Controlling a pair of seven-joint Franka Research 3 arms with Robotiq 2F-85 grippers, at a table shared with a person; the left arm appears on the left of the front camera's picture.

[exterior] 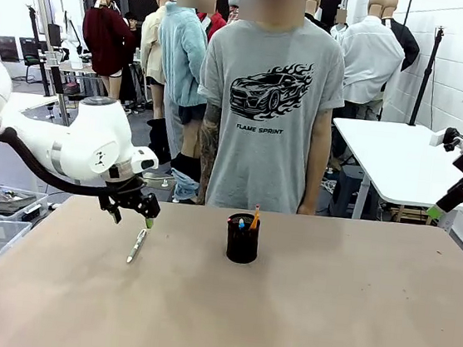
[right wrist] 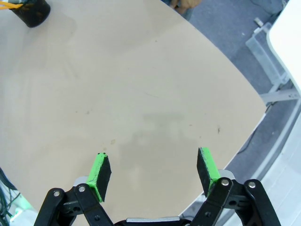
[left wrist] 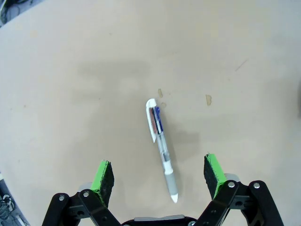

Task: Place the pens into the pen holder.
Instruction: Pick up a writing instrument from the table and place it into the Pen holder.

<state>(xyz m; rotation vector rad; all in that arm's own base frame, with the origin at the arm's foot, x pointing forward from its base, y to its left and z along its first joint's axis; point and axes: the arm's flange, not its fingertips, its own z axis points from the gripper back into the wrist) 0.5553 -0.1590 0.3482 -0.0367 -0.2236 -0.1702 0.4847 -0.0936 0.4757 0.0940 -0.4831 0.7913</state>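
from the front, your left gripper [exterior: 134,209] hangs with its jaws apart just above the table [exterior: 324,318], over the upper end of the silvery-white pen [exterior: 136,246], which lies flat well to the left of the pen holder [exterior: 242,238]; the orange-yellow pencil [exterior: 255,217] and the blue-tipped pen [exterior: 242,222] already stand in that cup, in front of the person [exterior: 269,102]. your right gripper [exterior: 434,212] is lifted off at the table's right edge, and whether it is open can't be told here. at the left wrist, the pen lies between the spread green pads [left wrist: 104,176], slightly tilted; square the fingers across the barrel, come straight down and close near its middle so it won't swing. at the right wrist, the pads [right wrist: 100,170] stand wide apart over bare table, the holder [right wrist: 31,12] in the far corner.
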